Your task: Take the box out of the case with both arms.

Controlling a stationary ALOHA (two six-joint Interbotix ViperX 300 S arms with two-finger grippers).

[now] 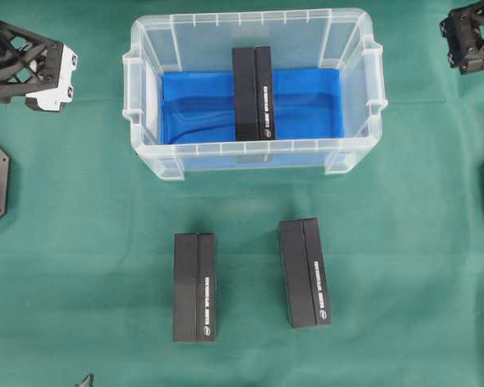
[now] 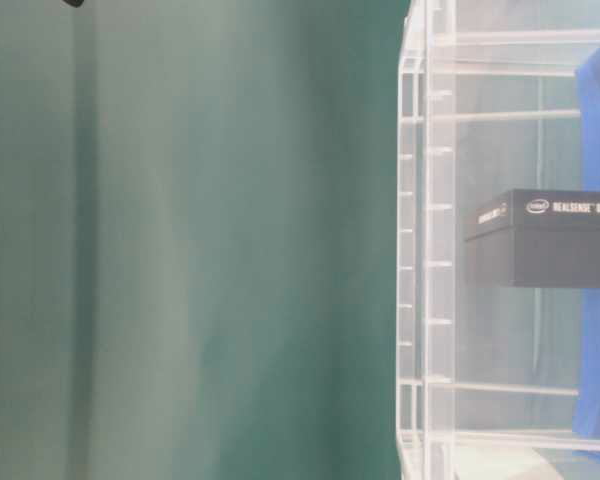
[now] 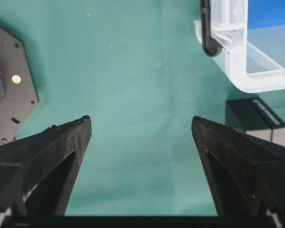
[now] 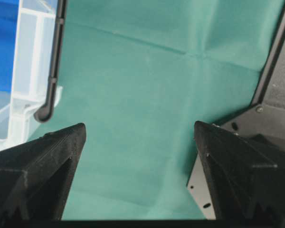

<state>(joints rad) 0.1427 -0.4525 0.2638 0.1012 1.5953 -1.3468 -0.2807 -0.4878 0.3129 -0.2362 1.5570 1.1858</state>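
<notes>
Case [image 1: 254, 157]: standing on the green cloth [image 1: 105, 201], clear-walled, blue sheet [image 1: 306, 101] lining its bottom.
Box in case [image 1: 252, 93]: lying flat on the blue sheet at the middle of the case, long side running from far wall to near wall, printed side facing up; through the clear wall in the table-level view [image 2: 545, 237], showing white lettering.
Boxes outside [image 1: 195, 287] and [image 1: 304, 272]: lying on the cloth in front of the case, apart from each other and well apart from the case.
Left gripper [image 1: 44, 76]: hovering off the case's left side, near its far-left corner, not touching it; in its own wrist view [image 3: 141, 126], fingers [image 3: 61, 147] standing wide apart, holding nothing, only cloth between them.
Right gripper [image 1: 468, 40]: hanging off the case's far-right corner, clear of the rim; in its wrist view [image 4: 140, 130], fingers [image 4: 237, 161] spread wide, gripping nothing, case wall [image 4: 31, 71] showing at the left edge.
</notes>
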